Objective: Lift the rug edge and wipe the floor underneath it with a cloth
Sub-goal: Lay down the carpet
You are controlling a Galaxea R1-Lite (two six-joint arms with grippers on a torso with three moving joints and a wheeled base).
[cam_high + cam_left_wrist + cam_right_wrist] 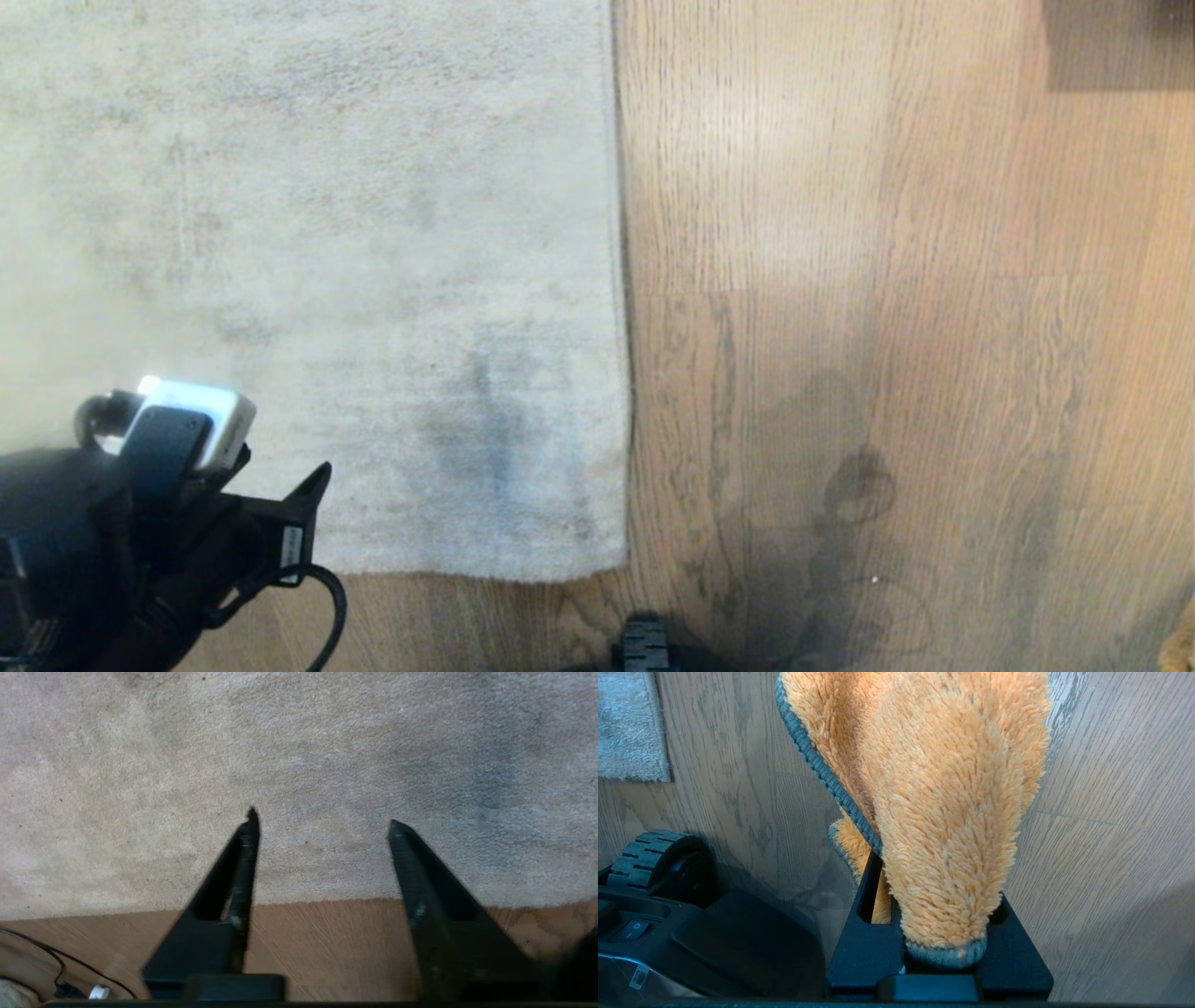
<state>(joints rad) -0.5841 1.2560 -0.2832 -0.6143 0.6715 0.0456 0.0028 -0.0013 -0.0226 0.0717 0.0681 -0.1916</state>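
Left gripper [322, 823] fingers apart over rug edge [327, 900]; floor [887, 280] alongside.

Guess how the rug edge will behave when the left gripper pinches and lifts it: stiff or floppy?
Probably floppy: the rug edge looks thin and lies flat on the floor, so it should bend and peel up. Likely heavy to drag, since the rug runs past the head view. Its short pile may give the left gripper decent friction.

Head looks down; wrists near rug edge [624, 373].
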